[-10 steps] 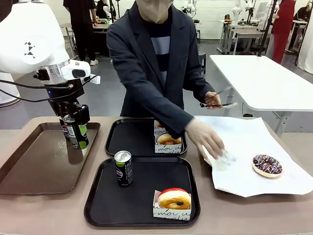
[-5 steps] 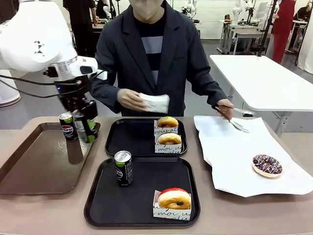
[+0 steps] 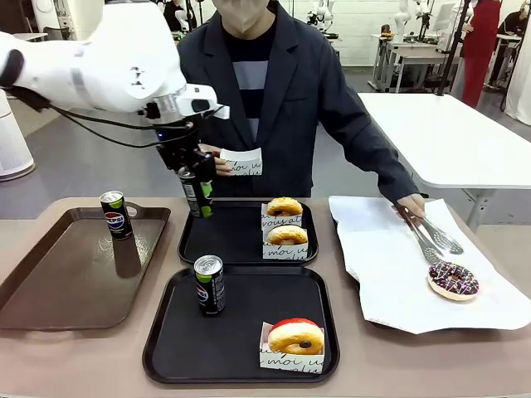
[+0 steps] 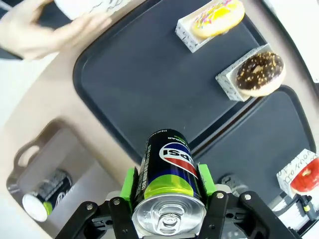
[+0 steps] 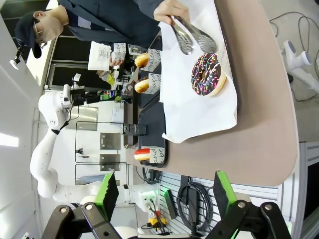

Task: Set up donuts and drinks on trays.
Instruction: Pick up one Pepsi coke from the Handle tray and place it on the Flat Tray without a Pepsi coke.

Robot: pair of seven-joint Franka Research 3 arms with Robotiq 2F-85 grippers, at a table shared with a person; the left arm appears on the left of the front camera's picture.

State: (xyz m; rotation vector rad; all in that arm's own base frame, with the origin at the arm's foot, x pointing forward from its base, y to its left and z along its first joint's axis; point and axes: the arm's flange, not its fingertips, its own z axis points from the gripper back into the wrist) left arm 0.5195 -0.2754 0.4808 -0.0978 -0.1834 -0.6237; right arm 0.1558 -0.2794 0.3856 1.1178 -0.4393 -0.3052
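White arm [image 3: 108, 62], black green-padded tool [image 4: 168, 191]

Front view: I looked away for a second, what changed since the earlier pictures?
The left gripper carried its Pepsi can right, off the brown tray to the far black tray. The person's tongs moved toward the sprinkled donut. Other cans and boxed donuts stayed.

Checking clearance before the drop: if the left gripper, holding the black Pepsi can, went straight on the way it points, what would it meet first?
Probably the far black tray's bare floor, left of its two donuts; the left gripper points down at it, though depth is unclear.
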